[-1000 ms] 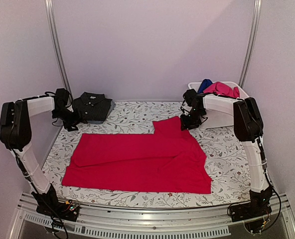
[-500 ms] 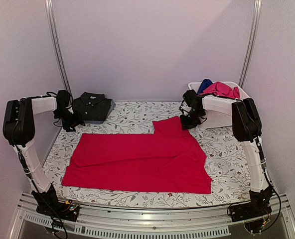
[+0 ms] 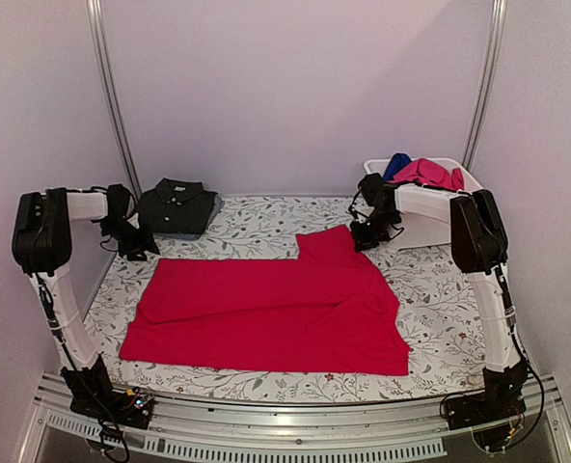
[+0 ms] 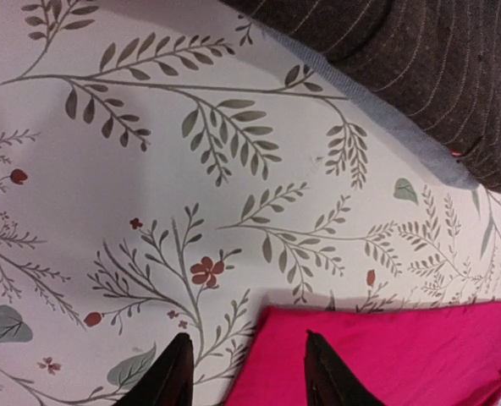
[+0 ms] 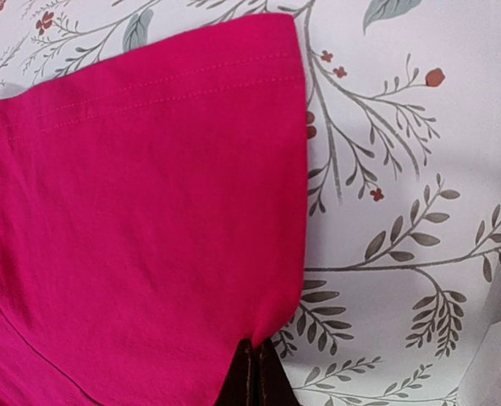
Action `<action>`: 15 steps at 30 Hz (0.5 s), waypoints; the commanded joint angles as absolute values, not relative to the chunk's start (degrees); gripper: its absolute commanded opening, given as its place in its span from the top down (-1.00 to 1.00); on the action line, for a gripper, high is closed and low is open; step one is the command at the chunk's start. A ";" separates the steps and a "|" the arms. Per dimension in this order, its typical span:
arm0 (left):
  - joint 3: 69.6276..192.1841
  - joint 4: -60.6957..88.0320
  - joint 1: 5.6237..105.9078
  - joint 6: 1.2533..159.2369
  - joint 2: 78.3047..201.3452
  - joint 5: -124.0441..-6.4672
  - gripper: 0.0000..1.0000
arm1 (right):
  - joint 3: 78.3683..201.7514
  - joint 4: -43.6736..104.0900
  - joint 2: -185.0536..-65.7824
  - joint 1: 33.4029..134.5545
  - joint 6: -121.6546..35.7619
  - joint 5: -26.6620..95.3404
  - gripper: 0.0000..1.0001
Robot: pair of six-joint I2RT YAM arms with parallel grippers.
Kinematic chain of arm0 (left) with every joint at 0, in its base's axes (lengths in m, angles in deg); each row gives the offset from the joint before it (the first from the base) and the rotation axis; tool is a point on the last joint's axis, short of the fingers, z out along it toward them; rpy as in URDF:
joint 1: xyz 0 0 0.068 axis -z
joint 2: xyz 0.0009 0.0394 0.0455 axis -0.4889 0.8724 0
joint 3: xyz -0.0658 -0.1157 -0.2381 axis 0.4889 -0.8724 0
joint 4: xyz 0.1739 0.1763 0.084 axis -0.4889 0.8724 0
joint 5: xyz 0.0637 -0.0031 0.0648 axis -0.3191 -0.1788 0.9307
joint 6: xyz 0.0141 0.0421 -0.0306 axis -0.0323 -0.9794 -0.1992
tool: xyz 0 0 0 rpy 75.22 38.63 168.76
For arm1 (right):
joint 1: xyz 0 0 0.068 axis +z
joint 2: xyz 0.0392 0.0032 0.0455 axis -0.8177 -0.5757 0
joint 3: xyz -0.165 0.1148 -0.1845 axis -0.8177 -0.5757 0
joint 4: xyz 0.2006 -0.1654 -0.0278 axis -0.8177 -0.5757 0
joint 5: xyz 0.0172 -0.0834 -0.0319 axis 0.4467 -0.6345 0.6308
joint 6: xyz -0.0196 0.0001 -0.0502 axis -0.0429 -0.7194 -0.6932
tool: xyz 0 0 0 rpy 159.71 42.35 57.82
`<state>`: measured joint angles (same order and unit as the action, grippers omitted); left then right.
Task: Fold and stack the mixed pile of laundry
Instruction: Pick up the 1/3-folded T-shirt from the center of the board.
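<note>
The red tee (image 3: 266, 309) lies spread flat on the floral cloth, one sleeve pointing toward the back right. My right gripper (image 5: 259, 376) is shut on that sleeve's edge, pinching its side edge below the stitched hem; in the top view the right gripper (image 3: 364, 237) sits low at the sleeve tip. My left gripper (image 4: 246, 372) stands open astride the far left corner of the tee (image 4: 386, 355), one finger on the cloth, the other over the fabric. The left gripper (image 3: 139, 249) is beside the folded charcoal polo (image 3: 177, 207).
A white tub (image 3: 430, 230) at the back right holds the magenta-pink garment (image 3: 428, 174) and the blue one (image 3: 396, 164). The polo's edge (image 4: 420, 59) lies just beyond my left fingers. The floral cloth (image 3: 257, 220) covers the table.
My right jaws have shut on the sleeve edge. My left gripper has slid a little toward the tee's corner and its jaws have narrowed.
</note>
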<state>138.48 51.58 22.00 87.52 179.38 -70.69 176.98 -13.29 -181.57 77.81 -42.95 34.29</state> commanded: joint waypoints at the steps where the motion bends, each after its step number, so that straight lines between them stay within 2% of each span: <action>1: 140.24 51.17 22.65 83.68 181.77 -71.88 0.15 | 177.72 -13.33 -182.28 77.44 -42.30 35.13 1.00; 10: 141.88 53.07 25.84 79.53 185.59 -67.93 0.24 | 177.80 -13.14 -182.32 77.42 -42.04 35.31 1.00; 15: 142.03 53.94 26.72 78.37 186.88 -68.05 0.37 | 177.97 -13.19 -182.41 77.44 -41.79 35.24 1.00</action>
